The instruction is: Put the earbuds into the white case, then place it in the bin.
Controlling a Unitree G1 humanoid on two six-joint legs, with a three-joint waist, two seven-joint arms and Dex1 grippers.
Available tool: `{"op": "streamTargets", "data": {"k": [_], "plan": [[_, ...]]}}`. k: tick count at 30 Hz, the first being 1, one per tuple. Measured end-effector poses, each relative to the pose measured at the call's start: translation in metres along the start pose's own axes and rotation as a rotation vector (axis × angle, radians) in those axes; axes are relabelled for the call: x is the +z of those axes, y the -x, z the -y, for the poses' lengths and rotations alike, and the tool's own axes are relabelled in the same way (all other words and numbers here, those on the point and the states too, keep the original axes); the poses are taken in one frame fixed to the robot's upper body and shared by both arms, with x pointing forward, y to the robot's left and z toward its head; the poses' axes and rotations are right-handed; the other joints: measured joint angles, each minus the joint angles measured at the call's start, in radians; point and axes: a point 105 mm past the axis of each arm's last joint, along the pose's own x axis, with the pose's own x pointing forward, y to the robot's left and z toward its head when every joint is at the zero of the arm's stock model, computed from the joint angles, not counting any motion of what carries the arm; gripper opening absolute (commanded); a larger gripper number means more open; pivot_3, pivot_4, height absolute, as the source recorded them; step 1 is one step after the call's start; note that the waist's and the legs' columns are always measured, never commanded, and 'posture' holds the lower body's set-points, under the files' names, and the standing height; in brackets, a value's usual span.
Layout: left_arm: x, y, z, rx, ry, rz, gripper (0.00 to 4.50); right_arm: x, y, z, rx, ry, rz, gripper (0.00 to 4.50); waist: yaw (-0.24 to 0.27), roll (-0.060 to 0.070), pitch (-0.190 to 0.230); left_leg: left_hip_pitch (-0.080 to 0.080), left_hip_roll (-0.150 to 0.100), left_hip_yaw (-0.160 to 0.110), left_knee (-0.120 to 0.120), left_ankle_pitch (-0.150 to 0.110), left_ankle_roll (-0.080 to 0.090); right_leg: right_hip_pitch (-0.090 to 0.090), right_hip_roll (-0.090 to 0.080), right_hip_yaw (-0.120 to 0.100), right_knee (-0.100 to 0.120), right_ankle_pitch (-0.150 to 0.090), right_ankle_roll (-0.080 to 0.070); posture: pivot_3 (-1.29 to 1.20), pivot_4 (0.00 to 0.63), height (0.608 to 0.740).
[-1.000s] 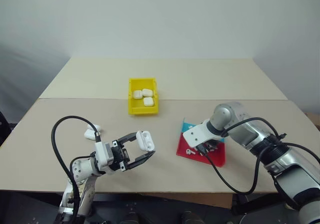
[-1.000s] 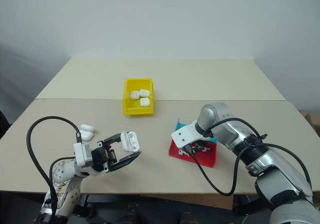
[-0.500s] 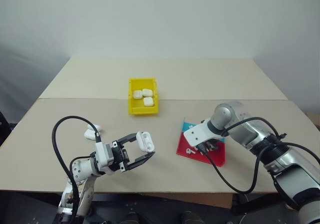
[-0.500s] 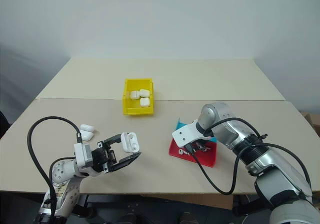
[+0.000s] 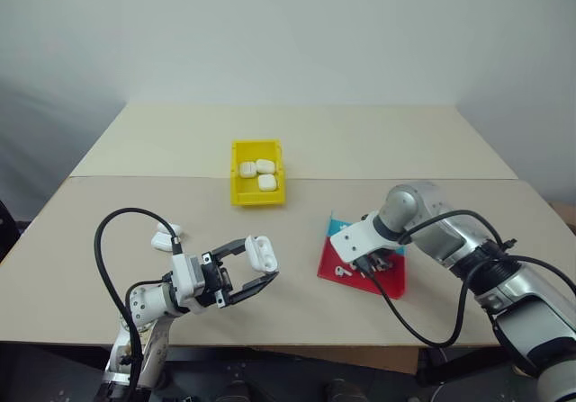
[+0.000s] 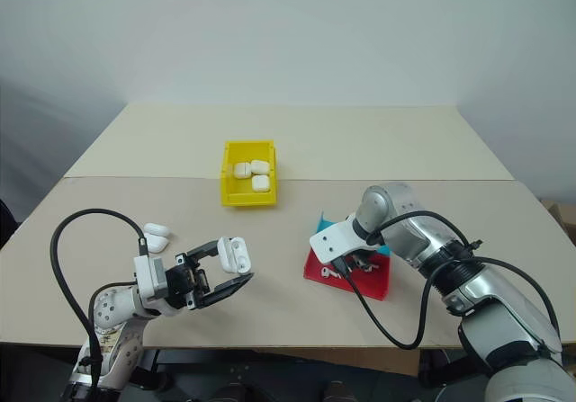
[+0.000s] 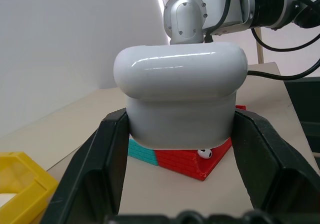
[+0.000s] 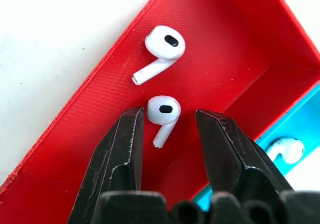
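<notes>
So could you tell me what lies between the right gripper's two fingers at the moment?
In the right wrist view, one white earbud lies on the red tray between the open right gripper's fingers, nearer one finger; whether they touch is unclear.

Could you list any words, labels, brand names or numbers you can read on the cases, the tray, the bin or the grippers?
None can be read.
The white case in the left gripper is plain.
The red tray, its earbuds and the yellow bin bear no markings.
</notes>
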Motion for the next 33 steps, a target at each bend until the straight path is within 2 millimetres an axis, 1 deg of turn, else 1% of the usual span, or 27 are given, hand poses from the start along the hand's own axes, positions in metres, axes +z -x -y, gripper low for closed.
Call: {"op": "streamTargets", "data": {"k": [2,5,22,33], "plan": [[0.0000,0.0000,0.0000,0.000,0.000,0.000,2.77,0.0005,0.0010,0.0005,-0.004,0.002,0.001,2.04,0.000,0.000,0.000,0.000,0.000,0.000,0.000,0.000,0.000,0.000,0.000,0.000,0.000,0.000,0.000,0.00,0.150,0.740],[0.0000,0.0000,-0.0001,0.001,0.000,0.000,2.77,0.0004,0.0016,0.0008,-0.007,0.001,0.002,1.46,0.000,0.000,0.000,0.000,0.000,0.000,0.000,0.000,0.000,0.000,0.000,0.000,0.000,0.000,0.000,0.00,0.150,0.740],[-0.0003,0.0005,-0.0004,0.001,0.001,-0.005,2.77,0.0067,0.0050,0.0014,-0.014,0.051,0.019,1.46,0.000,0.000,0.000,0.000,0.000,0.000,0.000,0.000,0.000,-0.001,0.000,0.000,0.000,0.000,0.000,0.00,0.150,0.740],[-0.0021,0.0010,0.0004,0.007,0.002,-0.016,2.77,-0.0013,-0.0023,0.0008,0.005,0.067,0.004,1.46,-0.001,0.000,0.000,0.000,0.000,0.000,-0.001,0.000,0.000,-0.001,0.000,0.000,0.000,0.000,0.000,0.00,0.150,0.740]]}}
